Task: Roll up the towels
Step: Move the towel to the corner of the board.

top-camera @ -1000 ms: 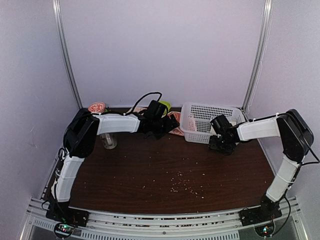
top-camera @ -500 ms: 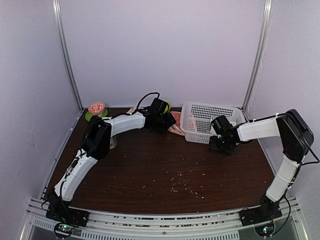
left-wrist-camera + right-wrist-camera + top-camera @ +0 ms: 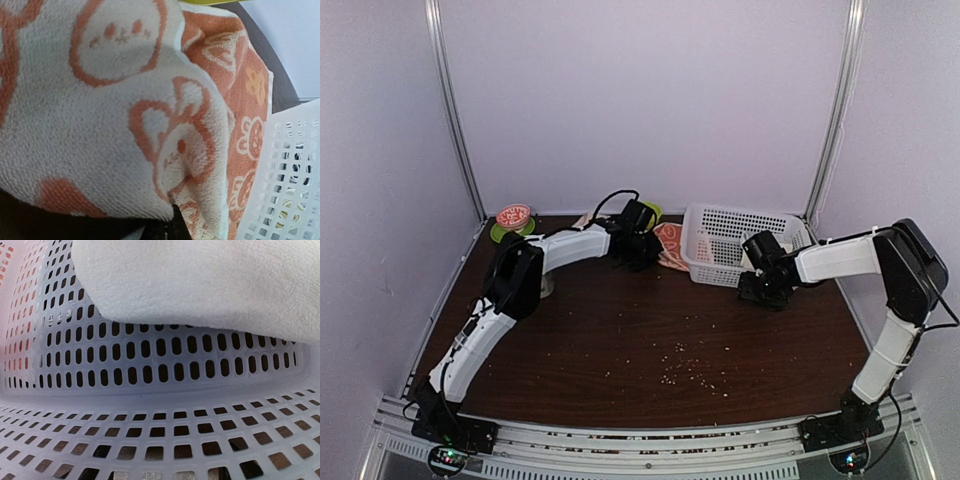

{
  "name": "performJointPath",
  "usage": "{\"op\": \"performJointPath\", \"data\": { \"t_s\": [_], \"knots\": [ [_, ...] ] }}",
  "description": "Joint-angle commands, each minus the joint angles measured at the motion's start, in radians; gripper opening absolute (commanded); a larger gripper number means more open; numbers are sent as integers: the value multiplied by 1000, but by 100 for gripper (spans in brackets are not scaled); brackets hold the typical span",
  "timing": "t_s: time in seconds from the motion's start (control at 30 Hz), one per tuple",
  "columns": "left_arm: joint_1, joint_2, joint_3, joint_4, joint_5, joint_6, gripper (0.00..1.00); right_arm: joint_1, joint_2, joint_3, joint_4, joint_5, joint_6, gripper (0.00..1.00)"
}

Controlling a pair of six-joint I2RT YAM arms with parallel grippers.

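Since a second ago the left arm has stretched toward the back of the table (image 3: 650,330) and its left end effector (image 3: 638,250) has gone from wide to fully closed. It now sits on the near edge of the rabbit-print towel (image 3: 670,240). In the left wrist view a fold of that peach-and-cream cloth bunches down onto the dark fingertip at the bottom edge, so it appears pinched. The towel lies crumpled at the back of the table, spreading left, right and away from the left end effector until it lies just beside the left wall of the white plastic basket (image 3: 720,272). Bunched like this, its long axis cannot be told. The right arm has barely shifted. Its right end effector (image 3: 763,287) is at the basket's near wall with its jaws standing wide, and nothing shows between them. Ahead of it inside the basket, high in the right wrist view, lies the cream-white towel (image 3: 200,285). The left arm is clearly nearer the rabbit towel and the right nearer the cream one, so the likely next move is to draw the pinched cloth toward the open middle of the table.
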Motion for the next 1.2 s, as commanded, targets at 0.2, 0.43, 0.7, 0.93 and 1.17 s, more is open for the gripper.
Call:
{"op": "performJointPath", "data": {
  "t_s": [0.2, 0.43, 0.7, 0.93, 1.17],
  "knots": [
    [12, -394, -499, 210, -7, 74, 0, -6, -93, -58, 12, -29, 11, 71],
    [8, -647, -840, 230, -8, 94, 0, -5, -164, -110, -8, -8, 17, 71],
    [-73, -876, -1101, 208, 2, 161, 0, -5, -178, -124, -17, 20, 22, 71],
    [-174, -983, -1178, 119, 28, 262, 0, -6, -186, -105, -27, -19, -3, 76],
    [-185, -1026, -1254, 143, -3, 282, 0, -4, -287, -192, -63, -118, -37, 85]
  ]
}}
